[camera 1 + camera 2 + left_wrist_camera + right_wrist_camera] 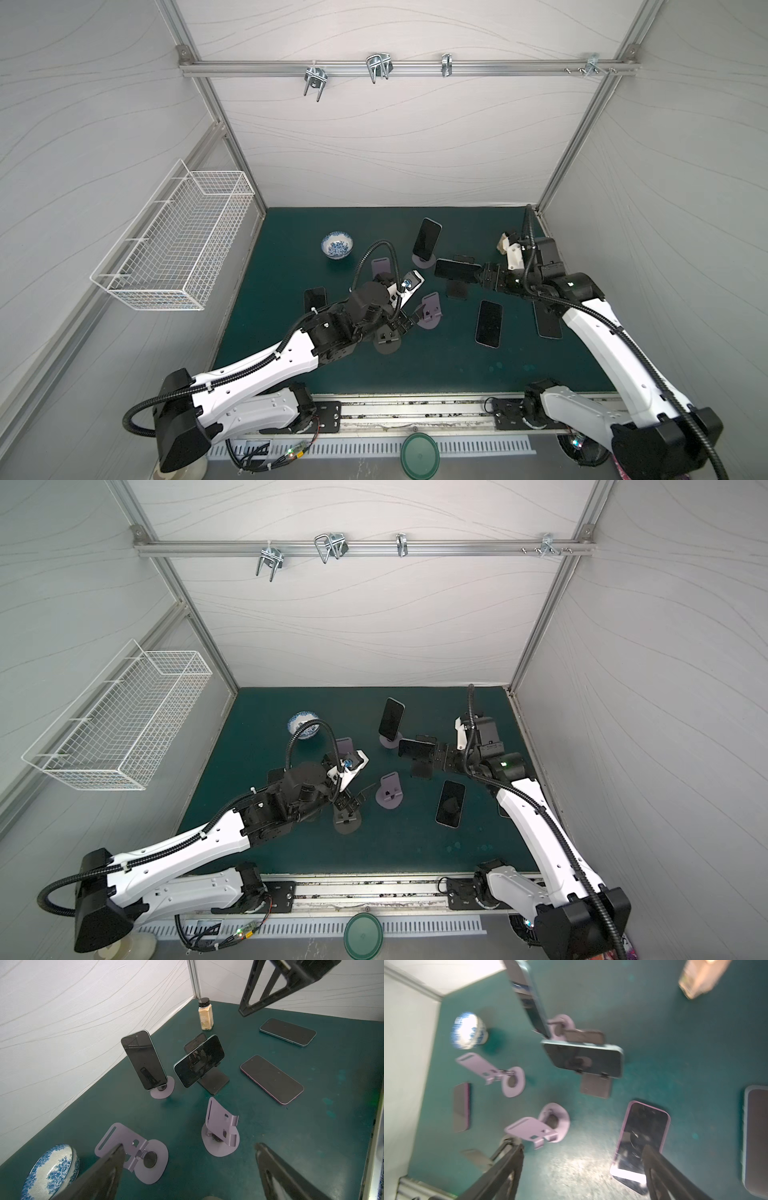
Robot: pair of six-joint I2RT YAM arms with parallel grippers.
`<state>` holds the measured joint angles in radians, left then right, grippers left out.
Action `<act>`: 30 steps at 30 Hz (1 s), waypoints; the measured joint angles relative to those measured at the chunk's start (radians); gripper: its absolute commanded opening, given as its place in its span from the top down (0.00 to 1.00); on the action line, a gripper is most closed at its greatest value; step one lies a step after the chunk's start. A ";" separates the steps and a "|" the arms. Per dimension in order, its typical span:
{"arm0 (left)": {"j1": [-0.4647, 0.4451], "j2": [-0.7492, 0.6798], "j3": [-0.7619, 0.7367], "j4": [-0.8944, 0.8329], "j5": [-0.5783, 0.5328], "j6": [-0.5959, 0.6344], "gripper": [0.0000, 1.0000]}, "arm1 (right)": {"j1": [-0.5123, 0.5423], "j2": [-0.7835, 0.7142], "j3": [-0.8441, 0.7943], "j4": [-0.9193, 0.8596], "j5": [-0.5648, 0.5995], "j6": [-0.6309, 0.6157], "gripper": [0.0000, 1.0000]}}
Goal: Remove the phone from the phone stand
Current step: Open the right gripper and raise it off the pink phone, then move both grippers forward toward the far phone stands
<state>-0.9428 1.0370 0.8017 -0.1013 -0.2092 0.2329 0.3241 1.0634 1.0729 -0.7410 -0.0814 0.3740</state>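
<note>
Two phones rest on stands on the green mat. One phone [426,237] [391,717] [143,1059] stands upright on a purple stand [163,1091]. A second phone [455,270] [415,748] [199,1060] [583,1059] lies sideways on a black phone stand [215,1081] [596,1086]. My right gripper [482,276] [436,754] [582,1148] is open beside this phone's right end, apart from it, with nothing between its fingers. My left gripper [409,322] [353,802] [189,1147] is open over two empty purple stands [221,1132] [133,1151].
Flat phones lie on the mat [489,323] [314,297] [287,1031]. A blue-and-white bowl [336,245] sits at the back left, a spice bottle [205,1014] near the back corner. A small black stand [386,338] is under the left gripper. A wire basket [174,245] hangs on the left wall.
</note>
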 measured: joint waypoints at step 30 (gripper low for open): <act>0.269 0.259 0.278 0.032 0.149 -0.132 0.01 | 0.080 0.010 0.216 -0.021 -0.104 -0.023 0.11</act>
<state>-0.6743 1.2961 1.0801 -0.0689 -0.0601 0.1009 0.4046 1.0729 1.2892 -0.7624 -0.1856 0.3515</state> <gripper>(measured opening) 0.986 0.886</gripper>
